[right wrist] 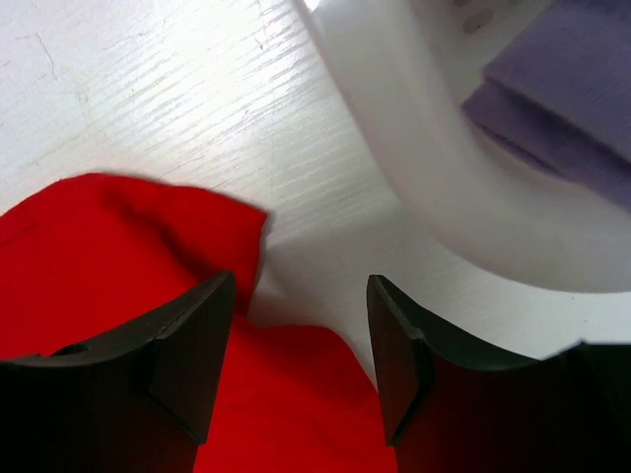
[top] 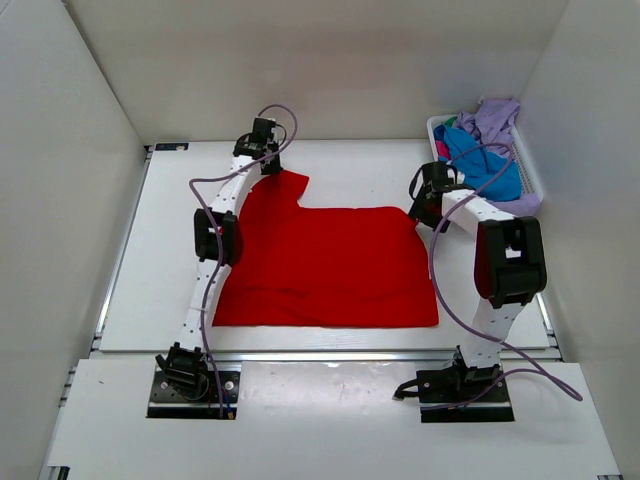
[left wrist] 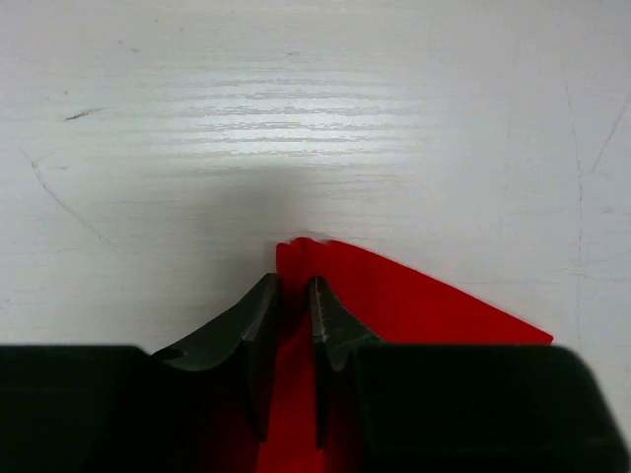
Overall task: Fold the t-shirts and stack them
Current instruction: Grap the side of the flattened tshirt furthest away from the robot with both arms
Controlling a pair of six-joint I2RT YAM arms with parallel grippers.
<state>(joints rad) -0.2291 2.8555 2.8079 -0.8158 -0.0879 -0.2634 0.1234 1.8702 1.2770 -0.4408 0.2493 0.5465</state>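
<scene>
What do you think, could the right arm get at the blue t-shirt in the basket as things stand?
Probably yes. The right end effector is open and empty at the corner of the red t-shirt, beside the basket, and the blue t-shirt lies exposed on the pile with nothing between them.

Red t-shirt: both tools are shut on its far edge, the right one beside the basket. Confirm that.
Only the left tool is shut on the red t-shirt. The right tool, beside the basket, is open: the right wrist view shows its fingers spread apart over the cloth's edge, gripping nothing.
</scene>
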